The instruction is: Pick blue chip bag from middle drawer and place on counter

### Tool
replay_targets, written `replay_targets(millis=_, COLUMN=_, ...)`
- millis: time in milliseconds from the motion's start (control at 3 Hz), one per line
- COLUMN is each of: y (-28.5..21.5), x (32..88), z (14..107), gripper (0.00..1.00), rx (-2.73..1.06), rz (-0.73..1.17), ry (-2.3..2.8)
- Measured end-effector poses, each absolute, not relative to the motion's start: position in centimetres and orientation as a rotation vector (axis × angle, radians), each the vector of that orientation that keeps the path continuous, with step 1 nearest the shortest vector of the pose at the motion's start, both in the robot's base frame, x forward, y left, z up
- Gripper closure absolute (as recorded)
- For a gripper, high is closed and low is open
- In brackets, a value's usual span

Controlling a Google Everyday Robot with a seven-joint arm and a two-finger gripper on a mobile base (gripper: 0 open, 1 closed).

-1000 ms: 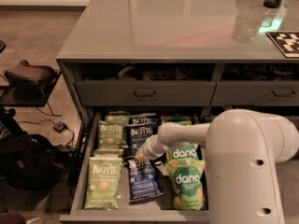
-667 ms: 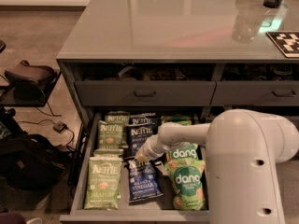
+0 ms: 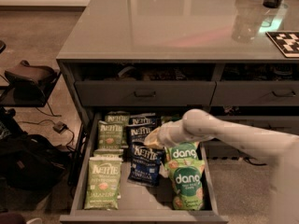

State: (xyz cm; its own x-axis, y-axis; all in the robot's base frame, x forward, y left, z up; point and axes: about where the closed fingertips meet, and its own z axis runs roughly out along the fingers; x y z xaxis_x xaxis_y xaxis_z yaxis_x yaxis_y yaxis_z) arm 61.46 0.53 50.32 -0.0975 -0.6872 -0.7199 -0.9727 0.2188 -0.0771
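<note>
Navy with white lettering, the blue chip bag [image 3: 144, 167] is hanging just below and left of my claw [image 3: 153, 138], its upper right corner meeting the claw's tip. The claw is clenched on it. Compared with a second ago, the claw is sitting farther right and farther toward the back of the middle drawer [image 3: 140, 214]. The bag is also lifted and held farther back, leaving more bare floor in front of it. A second navy bag [image 3: 142, 129] is lying just left of the claw. Green Kettle bags [image 3: 103, 185] are resting well to its left and dang bags [image 3: 188, 183] just below it, all unmoved. My pale arm [image 3: 224, 132] is reaching in from the claw's right. The glossy grey desk [image 3: 177, 22] is stretching well beyond the claw, above the drawers.
</note>
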Motion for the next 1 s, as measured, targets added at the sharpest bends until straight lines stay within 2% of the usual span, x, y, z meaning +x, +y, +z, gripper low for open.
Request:
replay_targets(millis=333, y=-1.8, x=60.0, z=59.0, gripper=1.0, rx=-1.552, rz=0.479, ry=1.669)
replay_targets(millis=1000, y=-1.8, x=55.0, z=71.7, gripper=1.0, rx=-1.69, rz=0.317, ry=1.367)
